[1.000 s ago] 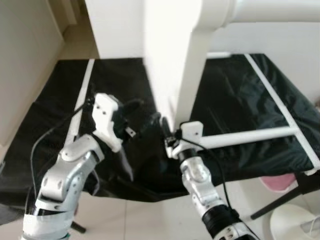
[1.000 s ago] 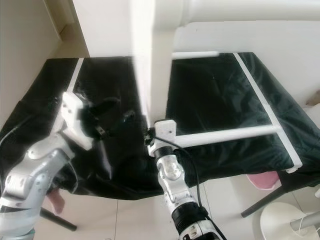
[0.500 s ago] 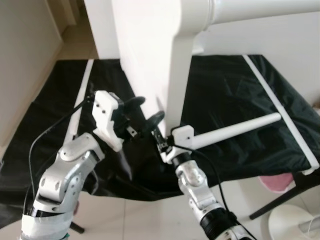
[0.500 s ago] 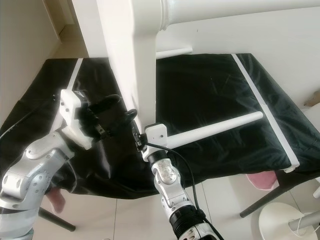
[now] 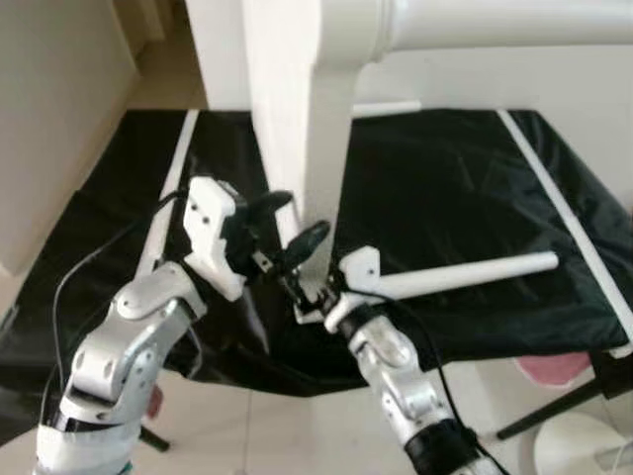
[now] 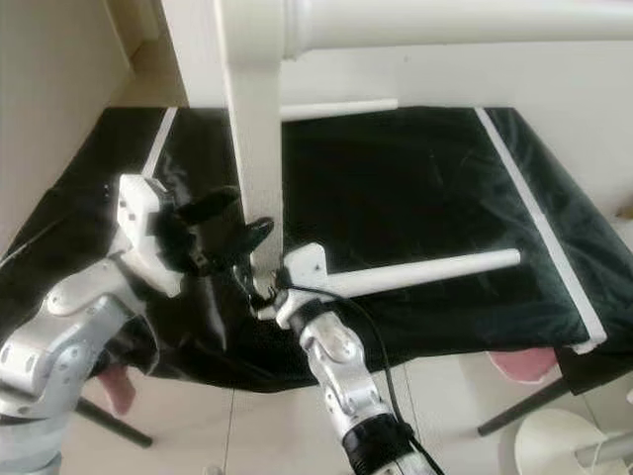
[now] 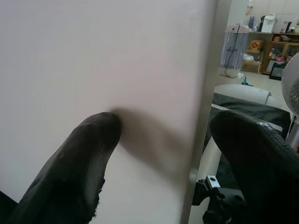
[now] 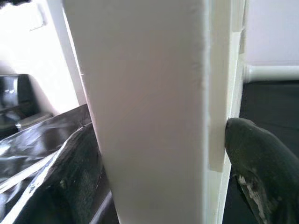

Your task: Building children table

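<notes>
A white table panel point(image 5: 297, 119) stands on edge over a black cloth point(image 6: 415, 178), with a round white leg point(image 6: 445, 20) joined to it at the top. My right gripper point(image 5: 302, 295) is shut on the panel's lower edge; in the right wrist view the panel point(image 8: 154, 107) sits between both fingers. My left gripper point(image 5: 290, 222) is open at the same lower edge from the left. In the left wrist view one finger point(image 7: 79, 163) touches the panel's face and the other stands just past its edge. Another white leg point(image 5: 465, 271), joined to the panel, sticks out over the cloth to the right.
Thin white rods lie along the cloth's left side point(image 5: 170, 198), right side point(image 6: 539, 228) and back point(image 6: 336, 107). A pink object point(image 5: 554, 368), a black stand leg point(image 5: 554, 406) and a round white base point(image 5: 584, 445) are on the tiled floor at the lower right.
The panel and my right gripper holding it have shifted left, towards the left gripper. The left gripper's fingers, apart from the panel before, now sit on either side of its lower edge.
</notes>
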Robot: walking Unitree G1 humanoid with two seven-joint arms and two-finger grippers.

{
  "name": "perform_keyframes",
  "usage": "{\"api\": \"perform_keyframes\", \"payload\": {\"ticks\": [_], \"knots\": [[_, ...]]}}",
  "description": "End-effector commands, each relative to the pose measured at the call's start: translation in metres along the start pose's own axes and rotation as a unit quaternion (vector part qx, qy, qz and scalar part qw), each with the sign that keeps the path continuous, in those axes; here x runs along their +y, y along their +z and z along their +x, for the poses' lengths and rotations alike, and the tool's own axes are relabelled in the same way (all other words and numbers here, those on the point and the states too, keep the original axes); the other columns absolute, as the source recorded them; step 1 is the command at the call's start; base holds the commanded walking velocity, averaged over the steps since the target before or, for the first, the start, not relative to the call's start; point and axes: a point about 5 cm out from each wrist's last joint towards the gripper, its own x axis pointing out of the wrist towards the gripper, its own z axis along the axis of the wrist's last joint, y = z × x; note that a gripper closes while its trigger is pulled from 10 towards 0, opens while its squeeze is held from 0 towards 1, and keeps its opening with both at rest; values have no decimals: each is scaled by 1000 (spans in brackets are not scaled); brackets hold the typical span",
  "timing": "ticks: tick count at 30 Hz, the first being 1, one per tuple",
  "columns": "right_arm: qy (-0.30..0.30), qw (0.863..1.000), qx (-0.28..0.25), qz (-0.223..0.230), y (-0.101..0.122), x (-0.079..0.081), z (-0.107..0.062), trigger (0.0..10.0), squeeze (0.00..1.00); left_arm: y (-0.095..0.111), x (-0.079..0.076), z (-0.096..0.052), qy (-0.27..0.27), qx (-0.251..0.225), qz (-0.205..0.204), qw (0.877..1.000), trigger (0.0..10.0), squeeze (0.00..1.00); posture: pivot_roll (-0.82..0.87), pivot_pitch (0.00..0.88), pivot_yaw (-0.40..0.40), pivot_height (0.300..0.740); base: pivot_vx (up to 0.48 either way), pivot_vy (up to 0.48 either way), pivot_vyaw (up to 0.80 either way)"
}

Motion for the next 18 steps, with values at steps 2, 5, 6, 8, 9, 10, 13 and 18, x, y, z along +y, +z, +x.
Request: {"api": "perform_keyframes", "payload": {"ticks": [2, 5, 6, 8, 9, 10, 13, 18], "knots": [[60, 998, -17, -8, 9, 13, 1, 10000, 0, 1, -5, -3, -50, 11, 2, 999, 10000, 0, 29, 74, -25, 740, 0, 0, 0], [71, 997, -12, -16, 10, 10, -2, 10000, 0, 1, -4, -5, -52, 16, 6, 999, 10000, 0, 30, 74, -28, 740, 0, 0, 0], [71, 997, -12, -16, 10, 10, -2, 10000, 0, 1, -4, -5, -52, 16, 6, 999, 10000, 0, 30, 74, -28, 740, 0, 0, 0], [81, 996, 3, -24, 12, 1, -15, 10000, 0, 4, 1, -12, -47, 26, 22, 998, 10000, 0, 29, 76, -33, 740, 0, 0, 0], [81, 996, 12, -30, 13, -5, -22, 10000, 0, 5, 3, -15, -45, 29, 26, 998, 10000, 0, 28, 76, -34, 740, 0, 0, 0], [81, 996, 18, -33, 14, -9, -26, 10000, 0, 6, 4, -17, -44, 33, 29, 998, 10000, 0, 28, 76, -34, 740, 0, 0, 0], [81, 996, 23, -33, 16, -12, -29, 10000, 0, 6, 4, -18, -43, 37, 29, 998, 10000, 0, 28, 77, -34, 740, 0, 0, 0], [75, 996, 31, -33, 26, -30, -39, 10000, 0, 2, 3, -27, -46, 64, 40, 996, 10000, 0, 21, 81, -31, 740, 0, 0, 0]]}}
